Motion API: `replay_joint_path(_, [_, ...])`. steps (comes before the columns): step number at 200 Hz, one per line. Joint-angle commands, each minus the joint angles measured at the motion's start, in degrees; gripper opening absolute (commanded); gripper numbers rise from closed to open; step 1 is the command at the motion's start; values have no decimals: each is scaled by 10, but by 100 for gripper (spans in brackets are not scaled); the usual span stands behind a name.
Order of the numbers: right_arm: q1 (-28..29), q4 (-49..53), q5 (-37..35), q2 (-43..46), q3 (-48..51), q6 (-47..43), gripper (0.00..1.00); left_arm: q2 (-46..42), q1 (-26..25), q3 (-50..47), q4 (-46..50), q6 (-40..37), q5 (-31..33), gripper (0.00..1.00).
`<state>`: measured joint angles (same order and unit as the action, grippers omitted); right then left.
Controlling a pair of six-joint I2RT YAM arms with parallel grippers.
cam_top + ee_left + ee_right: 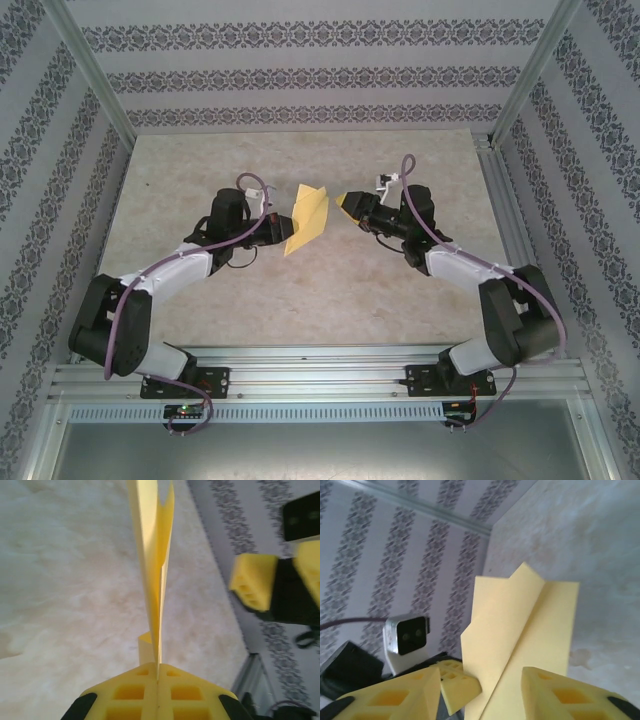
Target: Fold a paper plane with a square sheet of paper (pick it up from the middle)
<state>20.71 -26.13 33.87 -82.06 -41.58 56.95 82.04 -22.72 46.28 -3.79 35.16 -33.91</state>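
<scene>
The left end effector [158, 675] pinches the folded paper [307, 220] on edge, long axis near-to-far; right end effector [350, 206], jaws spread, sits just right, apart.

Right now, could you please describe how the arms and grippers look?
The left arm and right arm have black joints, white links and purple cables. The left gripper and right gripper have yellow fingers with square pockets.

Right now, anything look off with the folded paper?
The yellow paper looks unevenly folded: its far end steps in a notch, one flap peaking higher than the other, so the layers don't line up. Left jaws are shut on one end; right jaws stand open, clear of it. No tears visible.
</scene>
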Motion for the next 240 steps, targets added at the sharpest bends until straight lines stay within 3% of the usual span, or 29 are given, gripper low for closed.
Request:
replay_joint_path(1, [7, 195, -143, 58, 2, -123, 55, -25, -16, 48, 174, -140, 182, 6])
replay_joint_path(30, [18, 255, -245, 111, 16, -147, 64, -2, -74, 103, 297, -176, 455, 6])
replay_joint_path(53, [25, 279, -292, 135, 22, -152, 67, 33, -106, 132, 343, -174, 600, 6])
replay_joint_path(71, [30, 293, -319, 144, 24, -156, 70, 71, -131, 151, 365, -175, 677, 6])
replay_joint_path(96, [32, 304, -342, 147, 26, -151, 71, 141, -156, 182, 387, -171, 728, 7])
replay_joint_path(117, [33, 311, -351, 147, 26, -149, 72, 191, -169, 203, 392, -163, 719, 8])
replay_joint_path(153, [32, 322, -360, 140, 23, -144, 72, 243, -180, 228, 376, -151, 625, 16])
replay_joint_path(197, [37, 347, -365, 124, 5, -151, 71, 233, -173, 227, 355, -141, 508, 42])
replay_joint_path(240, [73, 378, -392, 83, -43, -171, 67, 116, -117, 175, 310, -119, 374, 66])
